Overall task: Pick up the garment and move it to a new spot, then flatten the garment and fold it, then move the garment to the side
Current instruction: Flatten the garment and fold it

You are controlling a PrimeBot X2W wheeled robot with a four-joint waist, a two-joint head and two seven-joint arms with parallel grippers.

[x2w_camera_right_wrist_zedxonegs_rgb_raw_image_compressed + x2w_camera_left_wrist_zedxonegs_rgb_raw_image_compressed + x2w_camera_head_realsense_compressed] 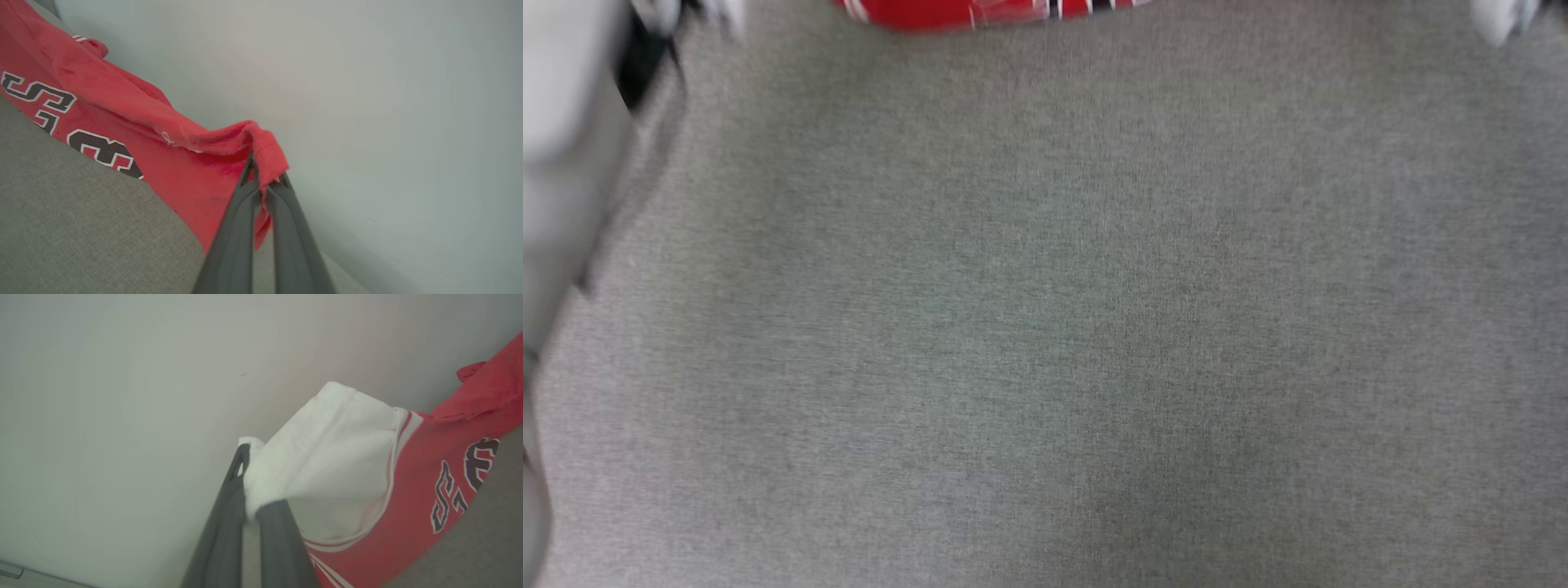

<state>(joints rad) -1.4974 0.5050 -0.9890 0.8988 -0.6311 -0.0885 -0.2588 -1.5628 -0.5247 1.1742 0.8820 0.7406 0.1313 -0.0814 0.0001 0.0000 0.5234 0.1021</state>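
Blurred garment (915,11) at top edge

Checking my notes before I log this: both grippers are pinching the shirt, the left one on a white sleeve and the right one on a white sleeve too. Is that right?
Not quite. The right gripper pinches a red edge of the shirt, not a white sleeve, as the right wrist view shows. The left gripper does pinch a white sleeve.
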